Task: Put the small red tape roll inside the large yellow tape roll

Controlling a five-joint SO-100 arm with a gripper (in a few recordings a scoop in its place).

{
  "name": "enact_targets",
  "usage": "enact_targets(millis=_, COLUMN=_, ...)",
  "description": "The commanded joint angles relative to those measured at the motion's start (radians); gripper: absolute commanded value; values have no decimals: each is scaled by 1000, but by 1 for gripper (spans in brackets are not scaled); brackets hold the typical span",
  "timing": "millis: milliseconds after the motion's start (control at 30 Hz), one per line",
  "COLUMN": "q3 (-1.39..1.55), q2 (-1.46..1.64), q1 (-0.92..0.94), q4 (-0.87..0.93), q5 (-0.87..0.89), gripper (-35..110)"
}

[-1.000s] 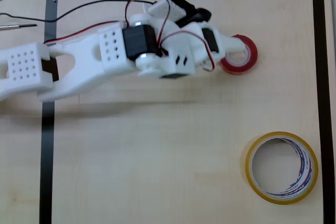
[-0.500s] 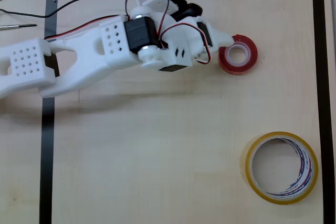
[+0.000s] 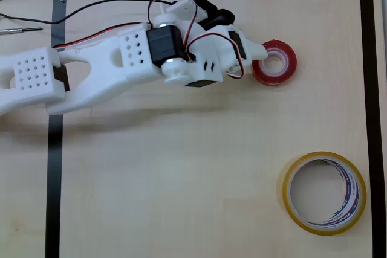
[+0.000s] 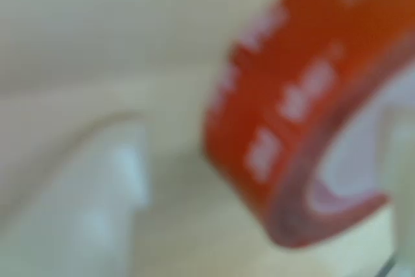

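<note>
Here the gripper [image 3: 259,57] sits at the left rim of the small red tape roll [image 3: 275,62]. In the blurred wrist view a white finger [image 4: 97,205] stands clear of the roll's outer wall [image 4: 292,108] with a gap between, so the jaws look apart, probably straddling the wall. The roll lies flat; the large yellow tape roll [image 3: 325,193] lies well apart, toward the overhead view's lower right.
</note>
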Motion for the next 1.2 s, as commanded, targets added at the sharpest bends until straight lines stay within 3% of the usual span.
enact_targets(millis=0, q3=-17, q2=58, q1=5, q4=-37, q5=-66, gripper=13)
enact_targets(millis=67, q3=-14, q2=57, q1=0, q4=-37, q5=-81, gripper=0)
enact_targets(millis=1167, q3=-77, q2=83, q1=61, q4=285, q5=-114, gripper=5)
